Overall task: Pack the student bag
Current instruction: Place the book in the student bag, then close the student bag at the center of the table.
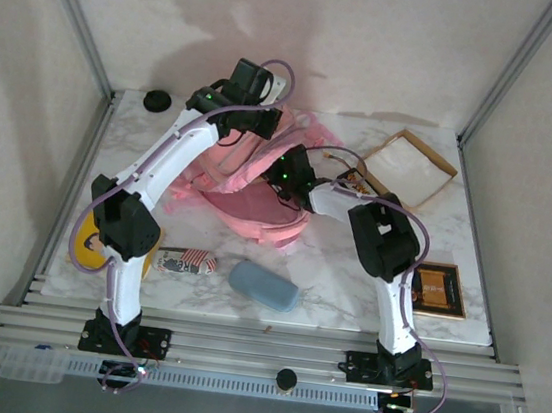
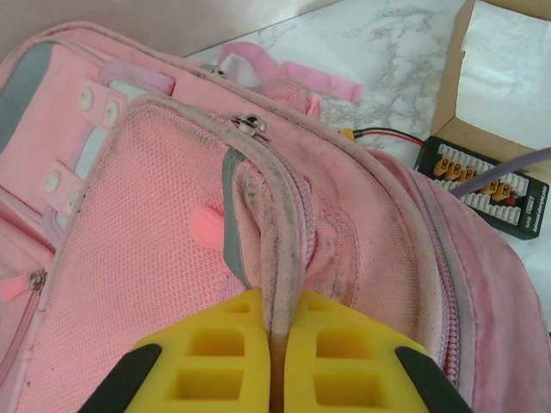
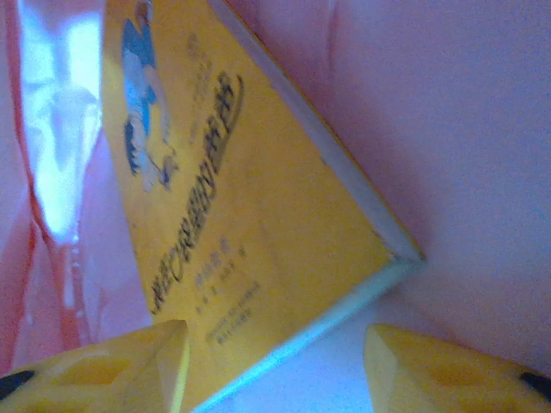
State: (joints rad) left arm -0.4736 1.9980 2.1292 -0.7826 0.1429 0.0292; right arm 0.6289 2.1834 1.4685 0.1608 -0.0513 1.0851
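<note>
The student bag is a pink backpack lying in the middle of the table with its main opening facing the arms. My left gripper is shut on the bag's worn zip rim, at the bag's far top. My right arm's wrist reaches into the bag's opening. Inside, a yellow book with a cartoon figure on its cover lies against the pink lining. My right gripper is open, its yellow fingertips standing either side of the book's near corner.
A shallow cardboard box sits at the back right, with a black connector board beside the bag. A blue-grey oval case and a patterned pouch lie near the front. A brown framed item lies right, a yellow flat item left.
</note>
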